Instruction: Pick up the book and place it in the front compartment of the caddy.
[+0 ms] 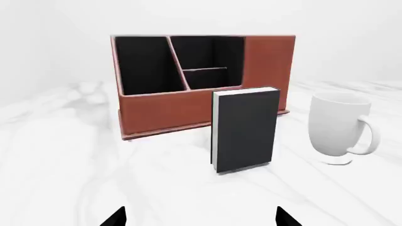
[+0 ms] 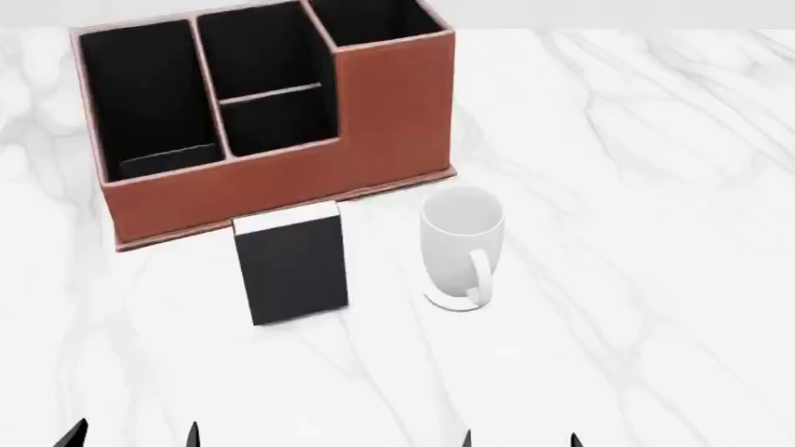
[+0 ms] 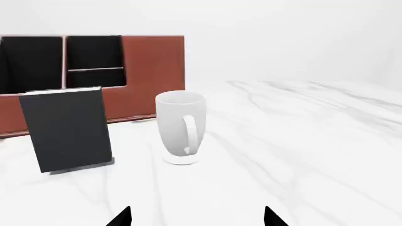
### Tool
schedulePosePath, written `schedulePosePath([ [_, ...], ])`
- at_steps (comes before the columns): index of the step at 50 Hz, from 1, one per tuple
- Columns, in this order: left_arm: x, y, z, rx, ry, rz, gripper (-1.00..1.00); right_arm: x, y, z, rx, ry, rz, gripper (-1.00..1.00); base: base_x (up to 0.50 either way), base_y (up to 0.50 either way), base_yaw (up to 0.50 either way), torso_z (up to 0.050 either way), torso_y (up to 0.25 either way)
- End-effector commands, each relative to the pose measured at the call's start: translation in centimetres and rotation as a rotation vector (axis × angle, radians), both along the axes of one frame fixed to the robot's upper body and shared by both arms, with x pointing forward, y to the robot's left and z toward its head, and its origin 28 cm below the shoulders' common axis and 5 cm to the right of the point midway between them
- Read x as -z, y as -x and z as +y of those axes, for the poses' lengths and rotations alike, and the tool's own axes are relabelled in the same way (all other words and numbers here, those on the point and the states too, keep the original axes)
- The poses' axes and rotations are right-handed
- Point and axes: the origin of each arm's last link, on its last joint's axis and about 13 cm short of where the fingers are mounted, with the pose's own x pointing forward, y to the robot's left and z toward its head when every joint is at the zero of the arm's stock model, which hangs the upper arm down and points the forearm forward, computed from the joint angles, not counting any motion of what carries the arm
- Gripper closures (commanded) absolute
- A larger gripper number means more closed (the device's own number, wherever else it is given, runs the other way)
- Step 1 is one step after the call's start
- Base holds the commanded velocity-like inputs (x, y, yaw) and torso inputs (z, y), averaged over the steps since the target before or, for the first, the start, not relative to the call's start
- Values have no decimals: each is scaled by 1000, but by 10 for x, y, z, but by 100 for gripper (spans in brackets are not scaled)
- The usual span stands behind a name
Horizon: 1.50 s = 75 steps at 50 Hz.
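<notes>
While both arms hang back at the near edge of the marble tabletop, nothing is in hand — findings run near to far.

Left gripper: only the two dark fingertips show, set wide apart with nothing between them. The book stands right of its centre line, turned at an angle to it.

Right gripper: fingertips likewise spread wide and empty. It looks toward the mug and seems to have no part in the pickup.

Book: stands upright on its lower edge, black cover toward the robot, white page edges showing along the top and one side. It is free on all sides. An upright, thin book is easily toppled, so the fingers should close across its thickness, not push on the cover.

White mug: upright just beside the book on the robot's right, handle turned toward the robot. It is apart from the book but near enough to be knocked by a wide approach.

Caddy: just behind the book, near but apparently not touching. Reddish-brown walls, black inside, taller section at its right end. The small middle-front compartment is the likely target, though I cannot be certain.

Task status: not begun — grasp, lift and placement all remain.
</notes>
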Motion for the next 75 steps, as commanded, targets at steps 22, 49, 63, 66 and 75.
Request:
schedulePosePath([
  [22,-45,-17,14,-68,47,-79,-100,-32,-8,-8,64,8,-57,-100,25,0,0,0,0],
  [49,-117,0,22,-7,43,-242,-100,-113,1,-28,103,-3,-218,-100,492,0,0,0,0],
  [63,-118,1,22,8,42,-247,-100,-117,2,-29,99,-14,-237,-100,500,0,0,0,1],
  [66,-118,0,22,4,42,-246,-100,-118,3,-29,96,-16,-240,-100,500,0,0,0,0],
  [75,-119,-1,23,0,42,-249,-100,-118,1,-30,102,-16,-243,-100,500,0,0,0,1],
])
